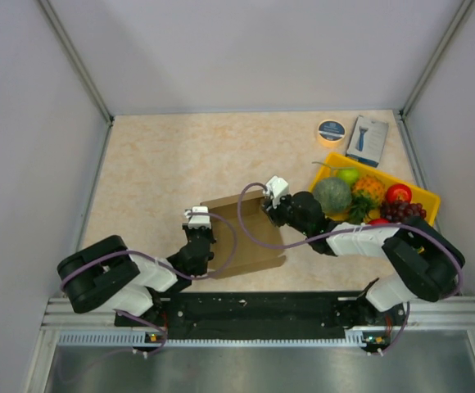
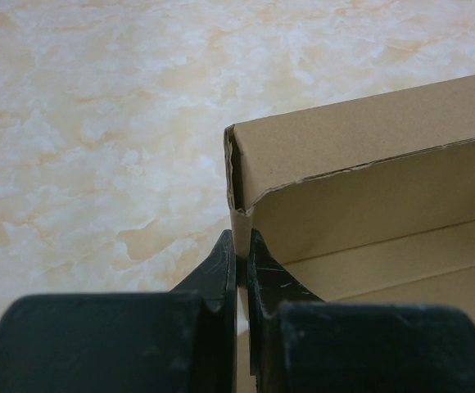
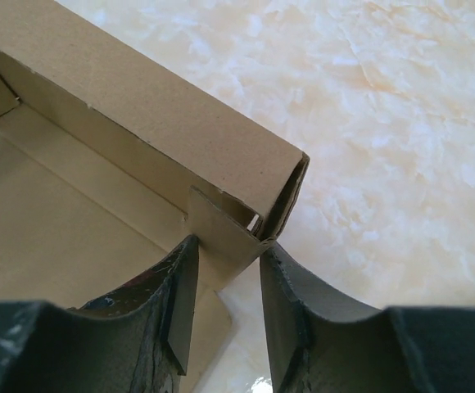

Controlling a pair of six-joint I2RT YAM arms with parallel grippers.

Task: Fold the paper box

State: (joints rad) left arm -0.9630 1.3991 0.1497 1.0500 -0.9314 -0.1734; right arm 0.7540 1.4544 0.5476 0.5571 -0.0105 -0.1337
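Note:
The paper box (image 1: 246,246) lies at the near middle of the table as brown cardboard with its walls partly raised. My left gripper (image 1: 198,219) is at its left edge. In the left wrist view that gripper (image 2: 240,248) is shut on the box's thin upright side wall, just below the folded corner of the long wall (image 2: 368,151). My right gripper (image 1: 268,201) is at the far right corner. In the right wrist view its jaws (image 3: 228,252) stand apart on either side of a small corner flap (image 3: 221,225), under the doubled-over wall (image 3: 156,123).
A yellow tray (image 1: 431,199) of fruit stands at the right, with a green melon (image 1: 332,195) nearest my right arm. A blue-and-white retail box (image 1: 368,139) and a roll of tape (image 1: 331,130) lie at the back right. White walls enclose the table.

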